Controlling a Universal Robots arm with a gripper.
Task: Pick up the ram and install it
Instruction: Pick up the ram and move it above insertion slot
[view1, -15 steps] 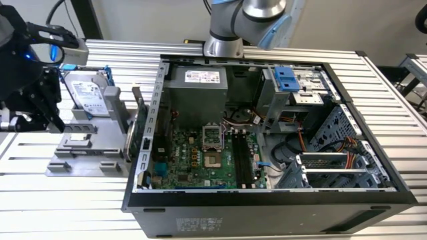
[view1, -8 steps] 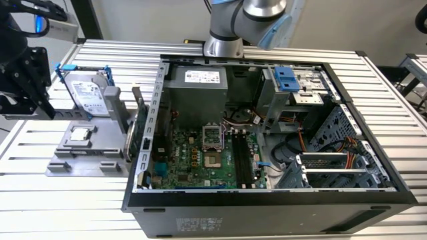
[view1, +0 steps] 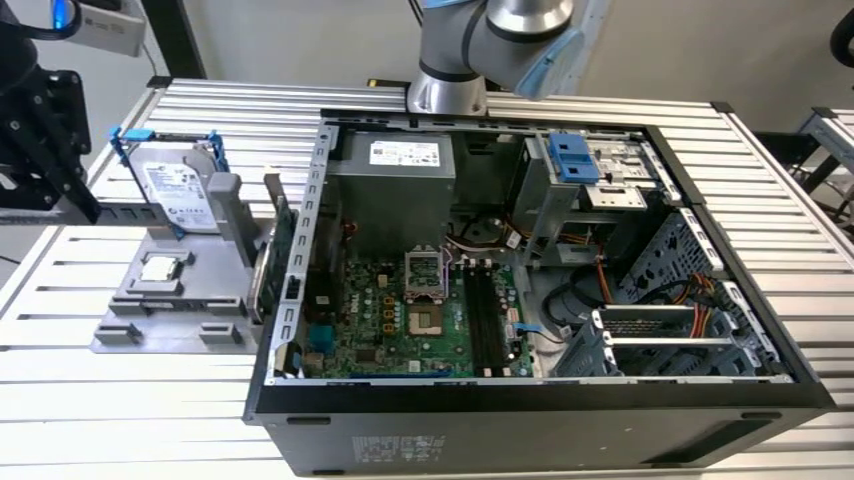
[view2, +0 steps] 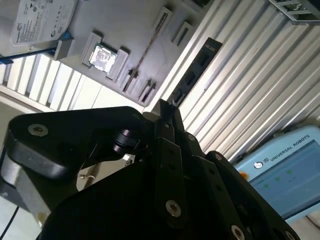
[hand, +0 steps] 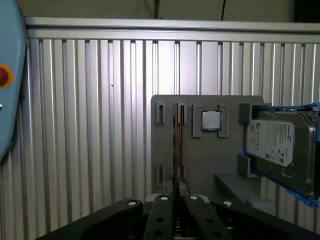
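Observation:
The ram (hand: 176, 142) stands on edge in a slot of the grey holder tray (hand: 200, 160), seen as a thin dark stick. In the second wrist view the ram (view2: 147, 45) is a thin line across the tray (view2: 130, 30). My gripper (hand: 177, 184) hangs well above the tray, roughly in line with the stick. Its fingers are together with nothing between them, as the gripper (view2: 167, 107) in the second wrist view also shows. In the exterior view, my gripper (view1: 60, 170) is at the far left, above and beside the tray (view1: 174, 300). The motherboard (view1: 400, 310) lies in the open computer case (view1: 534, 400).
On the tray sit a silver hard drive in a blue frame (view1: 174, 185), a small square processor (view1: 160, 268) and an upright green card with a metal bracket (view1: 276, 250). The case's metal wall (view1: 314, 220) rises beside the tray. A blue control tablet (view2: 287, 170) lies on the slatted table.

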